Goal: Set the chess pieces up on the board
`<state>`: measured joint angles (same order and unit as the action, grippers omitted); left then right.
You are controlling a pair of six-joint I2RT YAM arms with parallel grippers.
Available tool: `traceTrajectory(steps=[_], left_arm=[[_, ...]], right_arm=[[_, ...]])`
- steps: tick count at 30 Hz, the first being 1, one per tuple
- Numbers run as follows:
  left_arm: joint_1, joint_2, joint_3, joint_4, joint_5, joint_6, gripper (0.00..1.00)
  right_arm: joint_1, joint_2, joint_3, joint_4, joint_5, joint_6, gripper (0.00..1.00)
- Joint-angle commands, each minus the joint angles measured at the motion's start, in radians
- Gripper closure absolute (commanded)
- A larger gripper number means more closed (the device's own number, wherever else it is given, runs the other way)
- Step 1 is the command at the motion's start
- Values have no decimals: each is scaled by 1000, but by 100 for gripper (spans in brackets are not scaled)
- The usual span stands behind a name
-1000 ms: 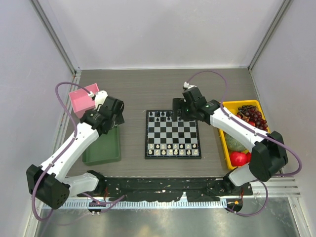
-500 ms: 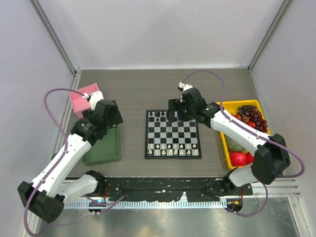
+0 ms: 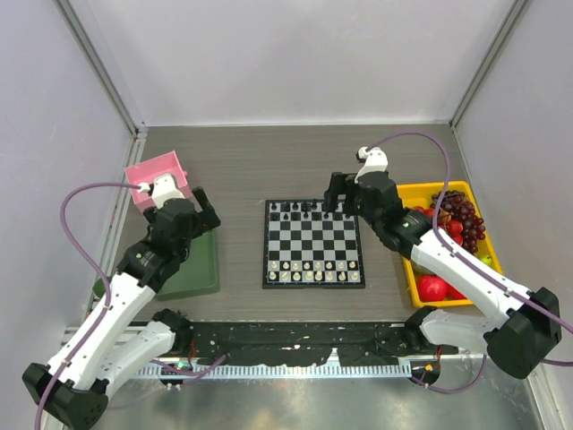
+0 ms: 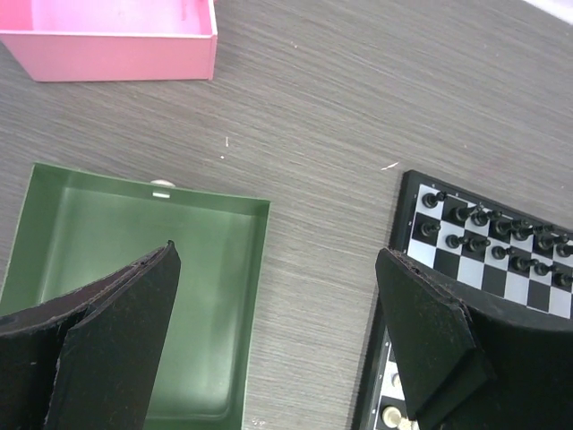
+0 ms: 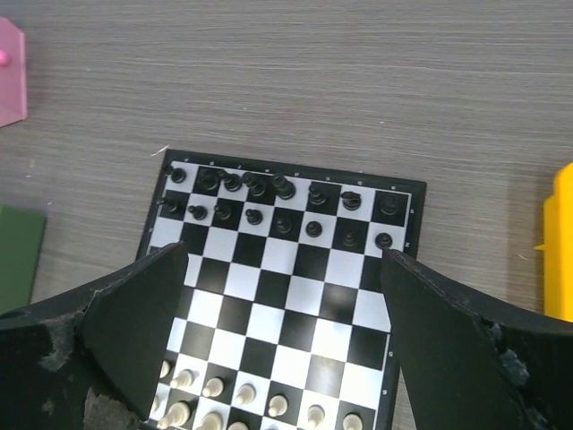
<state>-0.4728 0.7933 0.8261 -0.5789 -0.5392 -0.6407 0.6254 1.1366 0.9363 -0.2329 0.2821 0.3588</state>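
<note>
Both arms have drawn back toward me since a second ago. My right claw (image 5: 282, 336) hangs wide open and empty over the board (image 5: 296, 301), which lies mid-table (image 5: 358, 90). Sixteen black pieces (image 5: 284, 188) fill its two far rows. The cream pieces (image 5: 243, 392) line the near rows, too small to count. My left claw (image 4: 277, 345), also spread and empty, hovers by one green tray (image 4: 134, 242), near one pink box (image 4: 125, 55).

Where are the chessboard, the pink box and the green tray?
board (image 3: 313, 245), top external view, a bare middle square.
pink box (image 4: 107, 55), left wrist view, its side wall.
green tray (image 4: 134, 235), left wrist view, its bare floor.
</note>
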Motion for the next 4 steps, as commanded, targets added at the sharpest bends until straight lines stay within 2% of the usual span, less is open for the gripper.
traceTrajectory(steps=[1, 4], left_arm=[[3, 20, 27, 71, -22, 18, 1], [3, 75, 85, -7, -57, 1, 1]], right_arm=[[-3, 14, 10, 8, 89, -23, 4], [-1, 29, 18, -13, 83, -20, 5]])
